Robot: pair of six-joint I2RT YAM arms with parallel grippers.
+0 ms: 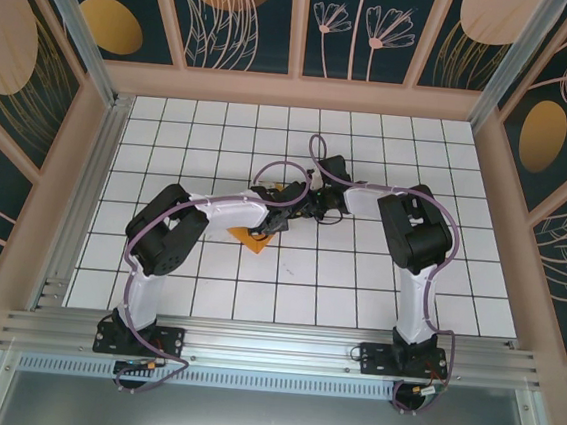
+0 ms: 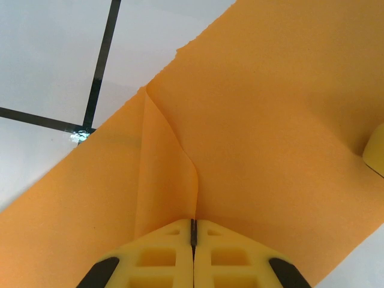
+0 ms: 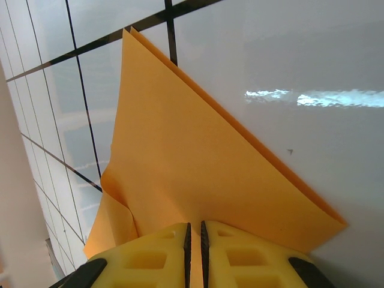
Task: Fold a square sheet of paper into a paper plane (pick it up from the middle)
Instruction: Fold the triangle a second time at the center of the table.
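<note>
The square sheet of paper (image 1: 257, 238) is orange and lies partly folded at the middle of the white tiled table, under both wrists. In the left wrist view the paper (image 2: 270, 108) has a raised crease that runs into my left gripper (image 2: 193, 223), which is shut on it. In the right wrist view a doubled layer of the paper (image 3: 180, 150) stands up from the tiles, and my right gripper (image 3: 194, 227) is slightly open over the paper. From above, the left gripper (image 1: 281, 215) and right gripper (image 1: 310, 210) nearly meet. The paper plane is out of view.
The white tiled table (image 1: 356, 290) has black grid lines and is boxed in by wooden walls (image 1: 295, 91) on three sides. An aluminium rail (image 1: 271, 344) runs along the near edge, where both arm bases are bolted. Open tiles lie all round the paper.
</note>
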